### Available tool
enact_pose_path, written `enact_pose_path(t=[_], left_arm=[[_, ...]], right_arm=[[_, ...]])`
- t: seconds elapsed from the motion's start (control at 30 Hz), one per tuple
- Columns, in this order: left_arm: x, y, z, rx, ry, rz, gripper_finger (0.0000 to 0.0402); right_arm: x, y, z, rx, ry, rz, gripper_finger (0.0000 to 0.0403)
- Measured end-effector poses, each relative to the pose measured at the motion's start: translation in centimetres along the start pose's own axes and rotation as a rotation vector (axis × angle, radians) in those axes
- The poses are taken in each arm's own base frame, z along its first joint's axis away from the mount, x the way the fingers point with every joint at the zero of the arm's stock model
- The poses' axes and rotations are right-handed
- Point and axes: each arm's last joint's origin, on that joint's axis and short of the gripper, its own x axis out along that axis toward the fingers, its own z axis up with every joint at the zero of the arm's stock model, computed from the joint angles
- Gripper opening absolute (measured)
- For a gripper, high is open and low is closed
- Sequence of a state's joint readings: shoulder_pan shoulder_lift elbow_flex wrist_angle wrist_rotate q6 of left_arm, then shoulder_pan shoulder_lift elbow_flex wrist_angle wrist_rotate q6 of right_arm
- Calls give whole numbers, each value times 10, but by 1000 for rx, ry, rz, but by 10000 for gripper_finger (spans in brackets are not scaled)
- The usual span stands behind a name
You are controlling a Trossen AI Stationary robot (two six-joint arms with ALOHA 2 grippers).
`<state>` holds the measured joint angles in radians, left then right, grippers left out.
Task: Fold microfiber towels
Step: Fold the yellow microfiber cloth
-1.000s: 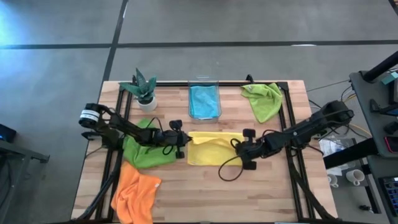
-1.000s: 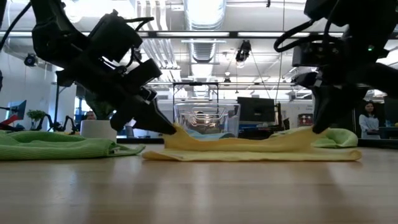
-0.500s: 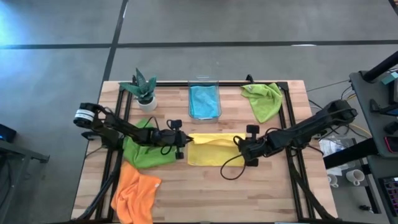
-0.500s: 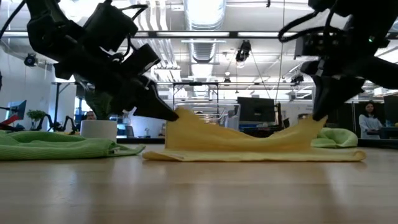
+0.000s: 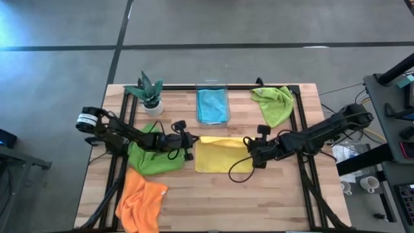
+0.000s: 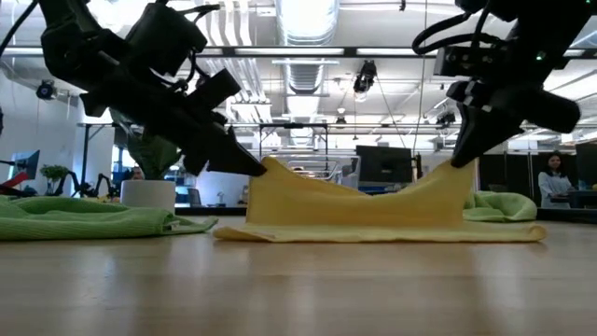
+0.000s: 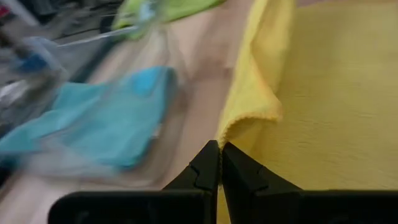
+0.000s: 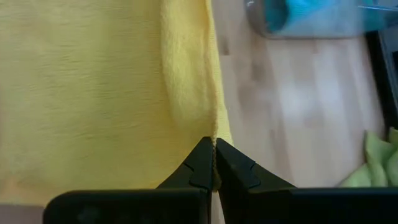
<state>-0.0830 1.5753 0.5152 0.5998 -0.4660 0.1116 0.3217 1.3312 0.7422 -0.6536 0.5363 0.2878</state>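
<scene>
2 arms reach inward (low), left gripper [image 5: 192, 144] and right gripper [image 5: 246, 146] pinching yellow towel [image 5: 220, 155] corners.

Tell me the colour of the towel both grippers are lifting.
Yellow: the towel is plain yellow, clearest in the low view.

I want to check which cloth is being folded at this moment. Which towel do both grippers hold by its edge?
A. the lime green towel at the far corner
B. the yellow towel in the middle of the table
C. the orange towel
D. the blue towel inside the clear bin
B: the left gripper and the right gripper are each shut on an end of the soft yellow microfiber towel, whose far edge is raised off the wooden table.
</scene>
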Motion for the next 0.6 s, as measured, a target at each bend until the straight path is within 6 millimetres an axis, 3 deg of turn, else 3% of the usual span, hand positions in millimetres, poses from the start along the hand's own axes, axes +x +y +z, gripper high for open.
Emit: enact_pose_path(t=[0.1,0.27,0.6], left_arm=[[0,-1,2,-6,-18,-45,0],[-6,-16,-1,23,-11,-264,0],[-10,-24,-11,-30,101,-360,0]], right_arm=[[0,-1,0,4,4,7,9],[-5,12,-3,-43,50,235,9],[-4,26,-11,-64,81,350,9]])
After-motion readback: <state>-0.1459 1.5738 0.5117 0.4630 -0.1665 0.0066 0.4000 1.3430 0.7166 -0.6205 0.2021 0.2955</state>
